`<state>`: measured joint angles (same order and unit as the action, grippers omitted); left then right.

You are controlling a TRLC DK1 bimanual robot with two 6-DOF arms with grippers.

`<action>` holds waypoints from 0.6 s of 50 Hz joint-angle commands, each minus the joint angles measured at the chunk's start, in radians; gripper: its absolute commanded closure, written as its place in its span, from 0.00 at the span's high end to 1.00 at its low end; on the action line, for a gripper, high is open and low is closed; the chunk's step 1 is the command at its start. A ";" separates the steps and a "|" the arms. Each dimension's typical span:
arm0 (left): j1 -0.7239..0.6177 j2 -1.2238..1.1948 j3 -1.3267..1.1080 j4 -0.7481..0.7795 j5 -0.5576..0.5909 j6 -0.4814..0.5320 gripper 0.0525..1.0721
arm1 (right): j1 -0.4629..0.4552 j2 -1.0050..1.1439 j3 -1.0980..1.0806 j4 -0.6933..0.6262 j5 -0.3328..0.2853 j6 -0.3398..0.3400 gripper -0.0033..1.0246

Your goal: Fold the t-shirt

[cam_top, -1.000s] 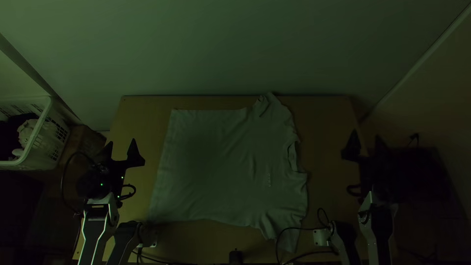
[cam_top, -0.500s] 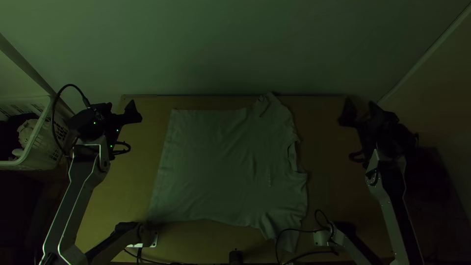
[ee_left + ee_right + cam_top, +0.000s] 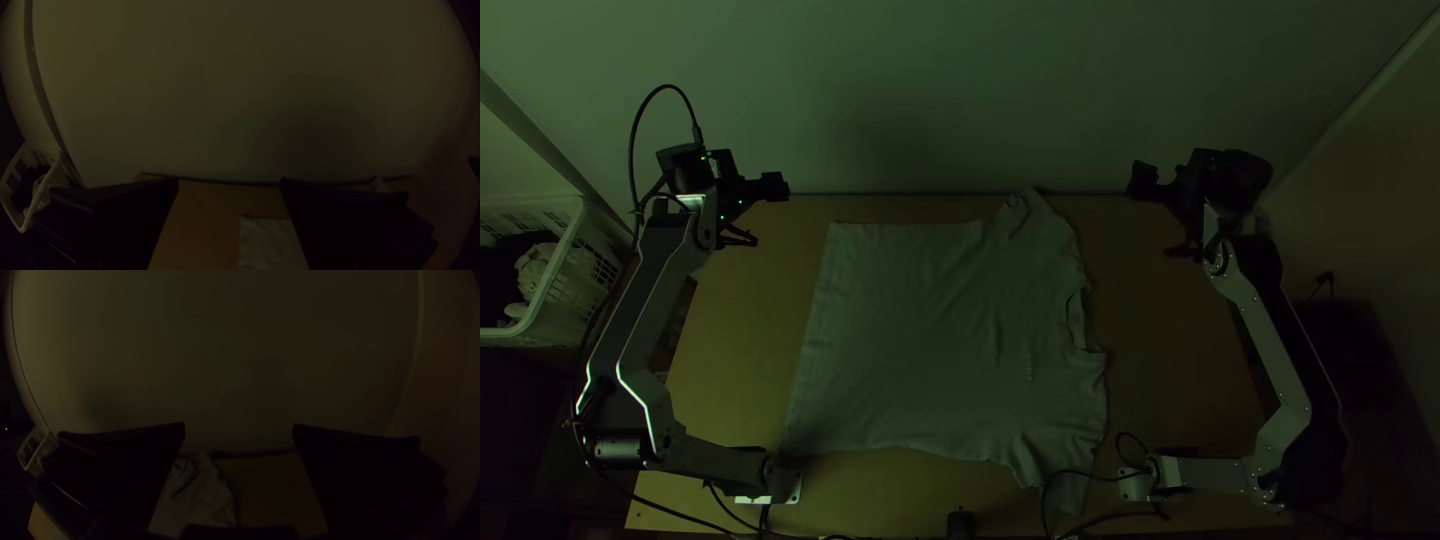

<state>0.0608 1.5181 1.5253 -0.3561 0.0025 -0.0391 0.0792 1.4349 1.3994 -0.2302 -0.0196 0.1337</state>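
Note:
The light t-shirt lies spread on the table, its hem toward the left and its collar and sleeves toward the right, with some wrinkles near the sleeves. Over the table's far left corner is my left gripper, apart from the cloth. My right gripper hangs over the far right corner, also off the shirt. In the left wrist view, my left gripper has its fingers wide apart, with part of the shirt beyond. The right wrist view has my right gripper open too, and a sleeve farther off.
A white basket holding cloths stands left of the wooden table. Behind the table's far edge rises a pale wall. Cables lie at the near edge close to the lower sleeve.
Both arms have stretched out up the picture, carrying their grippers from beside the shirt to the table's far corners. The shirt has stayed as it was.

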 commanded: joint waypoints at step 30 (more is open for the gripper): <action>-0.030 0.412 0.314 -0.195 0.063 0.015 0.96 | 0.054 0.352 0.294 -0.175 -0.013 0.037 0.96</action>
<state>0.0452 1.8832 1.8015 -0.5400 0.0856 -0.0326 0.1287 1.7401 1.6619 -0.3904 -0.0269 0.1562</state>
